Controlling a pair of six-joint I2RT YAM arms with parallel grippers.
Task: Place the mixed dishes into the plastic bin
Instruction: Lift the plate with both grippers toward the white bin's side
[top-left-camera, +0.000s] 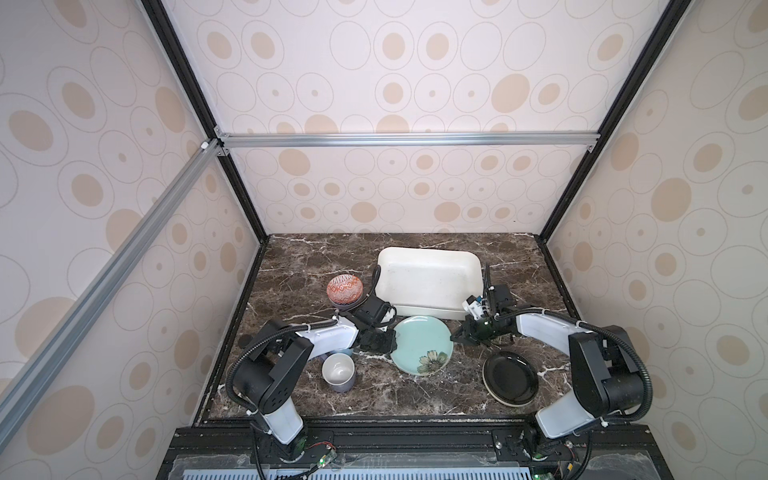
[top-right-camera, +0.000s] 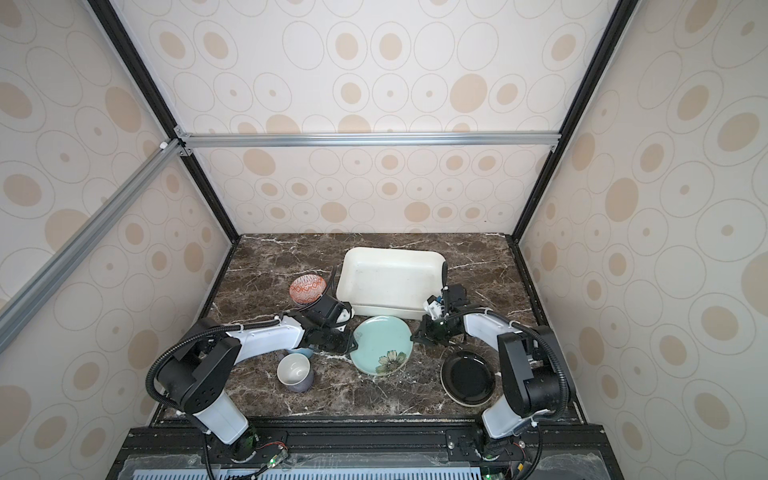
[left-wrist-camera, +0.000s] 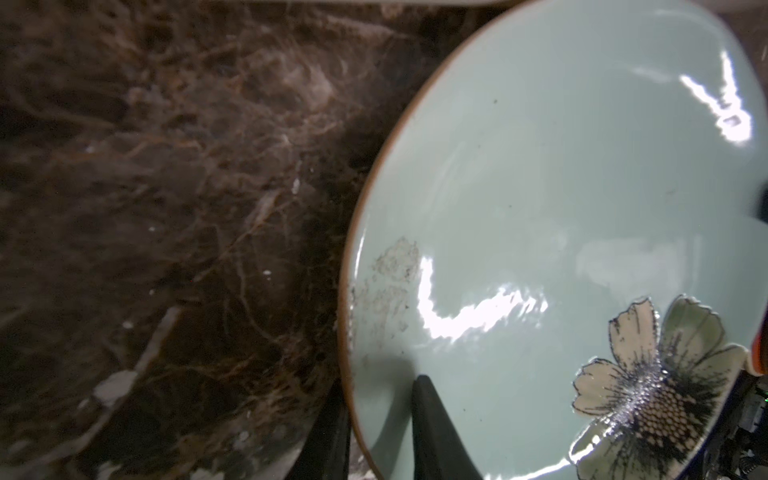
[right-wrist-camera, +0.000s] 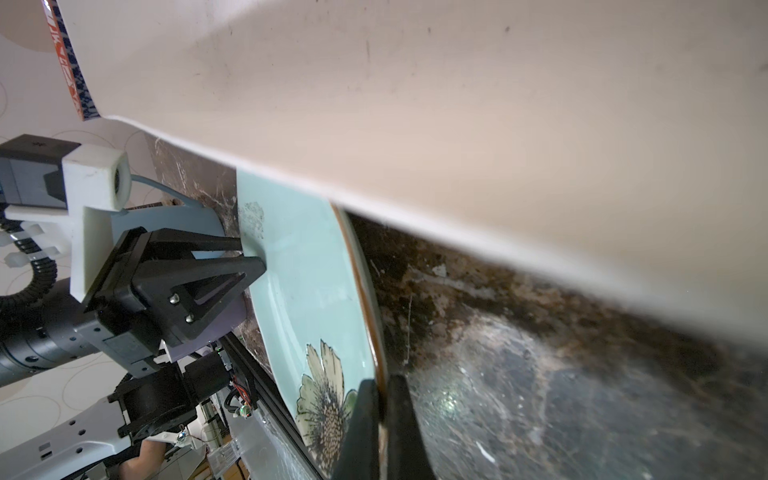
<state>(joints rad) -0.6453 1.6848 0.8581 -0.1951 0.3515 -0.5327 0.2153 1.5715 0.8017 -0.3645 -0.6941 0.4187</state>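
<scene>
Two arms bend at the elbow and reach in low toward the teal plate (top-left-camera: 420, 347), one from each side. The left tool (top-left-camera: 395, 345) is at the plate's left edge. One of its fingers (left-wrist-camera: 436, 415) lies over the plate and the other goes under the rim, but I cannot tell if they squeeze it. The right tool (top-left-camera: 454, 338) is at the plate's right edge, and the right wrist view shows it closed tight on the thin rim.

The plate is pale, shiny teal with a brown rim. It has a cream flower with dark lines near its front edge and a grey scuffed patch. I cannot tell if it lies flat on the desk (top-left-camera: 299, 266).

The white bin (top-left-camera: 428, 278) is just behind the plate. The orange-patterned bowl (top-left-camera: 344, 288) is behind and left of it. The lavender-grey mug (top-left-camera: 338, 372) is front-left of it. The black plate (top-left-camera: 510, 377) is front-right of it.
</scene>
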